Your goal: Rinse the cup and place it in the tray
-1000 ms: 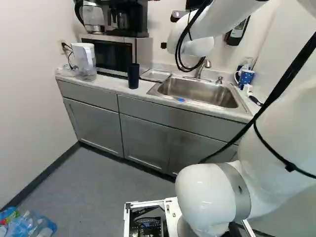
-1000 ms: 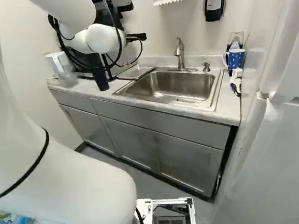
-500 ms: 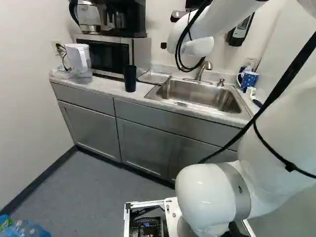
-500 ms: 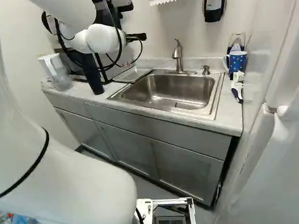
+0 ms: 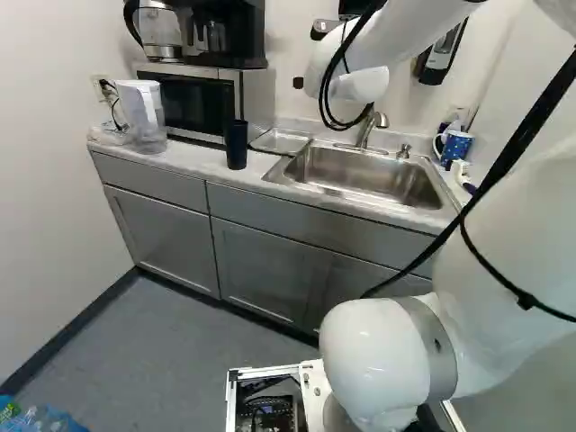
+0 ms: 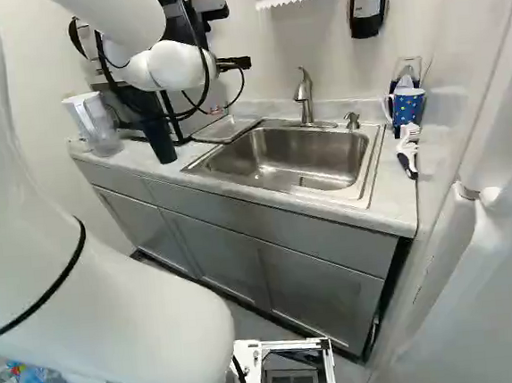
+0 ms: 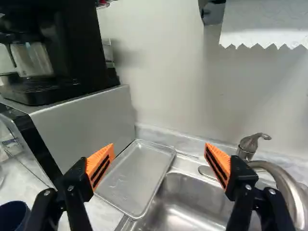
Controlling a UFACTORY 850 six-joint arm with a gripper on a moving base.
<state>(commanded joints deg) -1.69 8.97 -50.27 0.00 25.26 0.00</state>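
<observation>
Beyond the white wrist, a black part of my gripper (image 6: 235,63) shows in the right base view; the rest is hidden. In the wrist view the gripper (image 7: 160,161) is open, its orange pads wide apart with nothing between them. The tall dark cup (image 5: 236,144) stands upright on the counter before the microwave; the wrist view catches only the cup's rim (image 7: 14,212), outside one finger. Ahead, the shallow metal tray (image 7: 139,175) lies bare between microwave and sink (image 6: 284,153). The faucet (image 6: 305,93) rises behind the basin.
A microwave (image 5: 193,103) carries a black coffee maker (image 5: 225,34), with a clear pitcher (image 5: 142,112) beside it. A blue dotted mug (image 6: 406,107) and a white-handled brush (image 6: 407,150) are right of the sink. Bottles (image 5: 40,420) lie on the floor.
The base has moved a little, shifting the counter and all on it mostly leftward in the left base view. Against its lowest joint, the arm has kept its pose.
</observation>
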